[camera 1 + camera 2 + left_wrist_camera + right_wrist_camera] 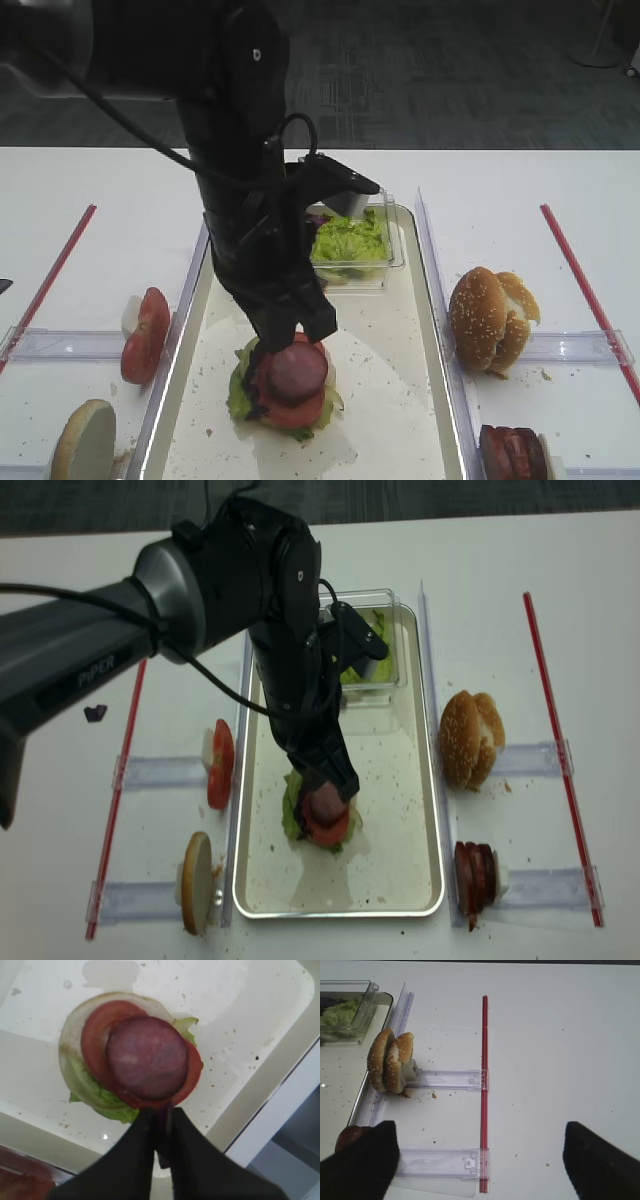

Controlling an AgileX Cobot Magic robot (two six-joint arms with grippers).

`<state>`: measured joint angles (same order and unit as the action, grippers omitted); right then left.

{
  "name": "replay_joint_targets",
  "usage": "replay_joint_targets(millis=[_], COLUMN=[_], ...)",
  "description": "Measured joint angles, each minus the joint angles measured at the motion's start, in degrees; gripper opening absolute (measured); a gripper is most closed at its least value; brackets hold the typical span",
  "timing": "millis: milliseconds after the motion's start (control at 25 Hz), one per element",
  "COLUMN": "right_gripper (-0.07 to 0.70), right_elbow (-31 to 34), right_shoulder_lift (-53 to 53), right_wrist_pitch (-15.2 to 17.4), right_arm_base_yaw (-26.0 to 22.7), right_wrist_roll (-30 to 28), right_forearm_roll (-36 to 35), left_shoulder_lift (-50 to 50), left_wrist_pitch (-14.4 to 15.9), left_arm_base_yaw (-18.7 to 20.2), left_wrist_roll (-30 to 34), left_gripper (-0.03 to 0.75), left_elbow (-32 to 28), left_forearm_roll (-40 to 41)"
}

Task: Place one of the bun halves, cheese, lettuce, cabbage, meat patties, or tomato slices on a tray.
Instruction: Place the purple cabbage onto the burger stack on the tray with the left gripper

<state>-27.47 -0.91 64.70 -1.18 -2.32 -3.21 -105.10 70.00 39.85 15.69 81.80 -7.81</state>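
Stack on the tray (420, 390): pale bun half at bottom, frilly green lettuce (95, 1095), tomato slice (100, 1025), round pinkish-brown meat patty (147, 1057) on top. Left gripper (161, 1127) just above the stack's edge, jaws pressed together on a thin dark purple sliver, likely cabbage. Clear plastic box (378, 262) at the tray's far end holds lettuce and some purple leaf. Right gripper (480, 1160): fingers spread wide, empty, right of the tray.
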Motion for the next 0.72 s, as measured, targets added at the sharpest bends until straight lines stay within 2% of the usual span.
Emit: replay_joint_targets(millis=[200, 720], right_gripper=[0.678, 0.678], right_elbow=[0.0, 0.0], right_shoulder_lift=[0.0, 0.0], right_wrist_pitch=[0.0, 0.0], right_arm_base_yaw=[0.0, 0.0], right_wrist_roll=[0.0, 0.0], right_forearm_roll=[0.0, 0.0], left_shoulder_lift=[-1.27, -4.41], left_wrist_pitch=[-2.5, -5.41], left_arm_base_yaw=[0.0, 0.0], left_wrist_roll=[0.59, 2.39], left_gripper=[0.041, 0.04], left_elbow=[0.0, 0.83], left_forearm_roll=[0.0, -0.62])
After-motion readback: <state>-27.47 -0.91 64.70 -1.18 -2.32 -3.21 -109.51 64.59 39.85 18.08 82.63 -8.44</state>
